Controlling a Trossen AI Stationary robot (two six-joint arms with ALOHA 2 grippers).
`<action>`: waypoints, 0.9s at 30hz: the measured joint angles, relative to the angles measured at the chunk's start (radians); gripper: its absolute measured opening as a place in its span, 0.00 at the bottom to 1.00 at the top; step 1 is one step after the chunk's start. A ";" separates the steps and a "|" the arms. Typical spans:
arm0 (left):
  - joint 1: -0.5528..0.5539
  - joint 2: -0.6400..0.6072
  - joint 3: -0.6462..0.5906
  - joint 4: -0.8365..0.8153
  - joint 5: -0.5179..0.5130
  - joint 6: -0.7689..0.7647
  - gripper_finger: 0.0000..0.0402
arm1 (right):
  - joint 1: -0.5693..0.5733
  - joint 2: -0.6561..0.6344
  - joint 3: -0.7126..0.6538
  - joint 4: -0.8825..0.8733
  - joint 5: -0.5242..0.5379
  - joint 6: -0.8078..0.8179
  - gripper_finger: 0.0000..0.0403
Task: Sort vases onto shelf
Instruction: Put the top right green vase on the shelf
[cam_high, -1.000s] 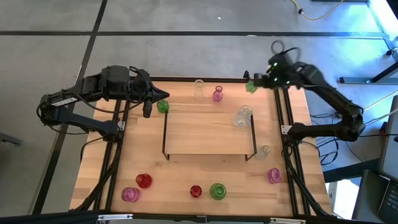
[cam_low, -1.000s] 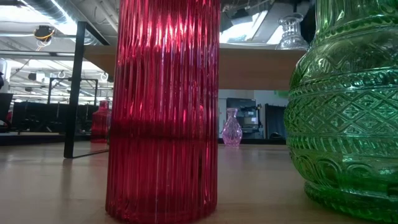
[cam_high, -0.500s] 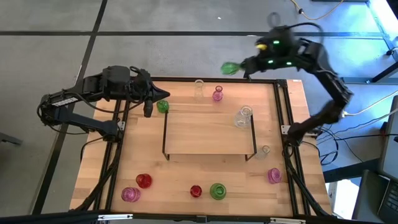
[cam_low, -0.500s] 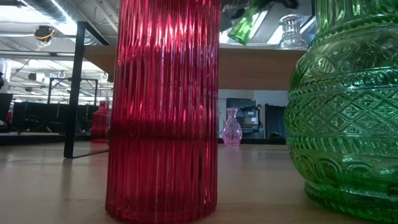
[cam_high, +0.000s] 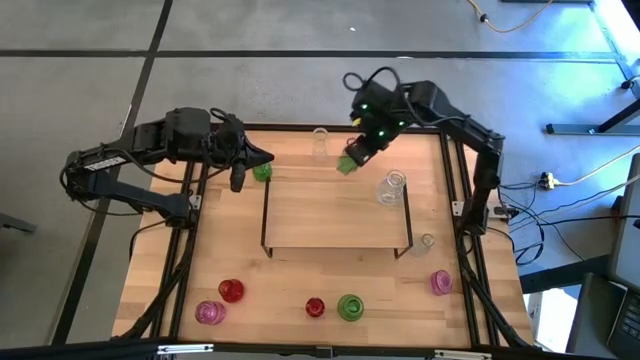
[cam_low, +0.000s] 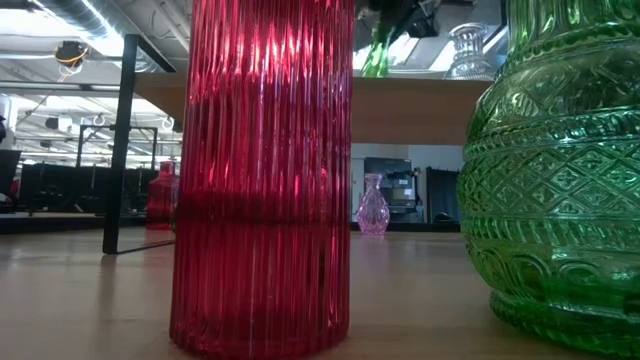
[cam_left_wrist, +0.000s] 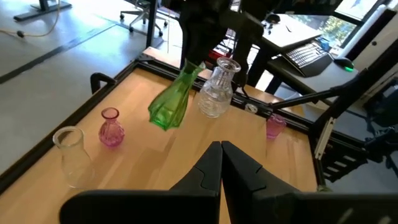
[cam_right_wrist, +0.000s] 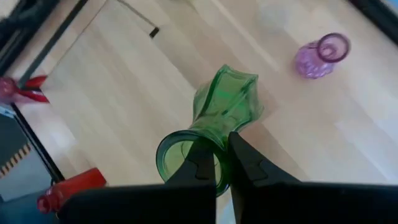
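My right gripper (cam_high: 358, 150) is shut on a small green vase (cam_left_wrist: 171, 102) that hangs over the table's far side, just beyond the far edge of the light-wood shelf (cam_high: 335, 215). A clear vase (cam_high: 392, 187) stands on the shelf's far right corner. A pink vase (cam_left_wrist: 111, 127) and a clear vase (cam_high: 320, 140) stand on the table by its far edge. My left gripper (cam_left_wrist: 221, 163) is shut and empty, raised at the far left above another green vase (cam_high: 262, 172). My right gripper holds the green vase by the rim of its mouth (cam_right_wrist: 219, 163), one finger inside the opening and one outside. The fingers come from above, slanting down. The vase hangs below them, lifted clear, its neck up and its body (cam_right_wrist: 227, 102) tilted.
Along the table's near edge stand a pink vase (cam_high: 209, 312), two red ones (cam_high: 231, 291) (cam_high: 315, 307), a green one (cam_high: 350, 307) and a pink one (cam_high: 441, 282). A small clear vase (cam_high: 426, 242) stands right of the shelf. Most of the shelf top is bare.
My right gripper has lifted the green vase off the table's far right corner, swung it up beyond the far edge and toward the left, then brought it in over the table by the shelf's far edge. The wrist has tipped downward, and the vase now hangs neck up.
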 joint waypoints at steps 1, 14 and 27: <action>-0.005 0.000 0.000 0.000 -0.002 0.000 0.00 | 0.001 0.003 0.001 -0.004 0.000 0.000 0.00; -0.011 0.000 0.000 0.000 -0.013 0.000 0.00 | 0.032 0.007 0.003 -0.004 -0.073 -0.008 0.00; -0.011 0.000 0.000 -0.006 -0.013 -0.018 0.00 | 0.078 -0.044 -0.221 0.000 -0.107 0.008 0.00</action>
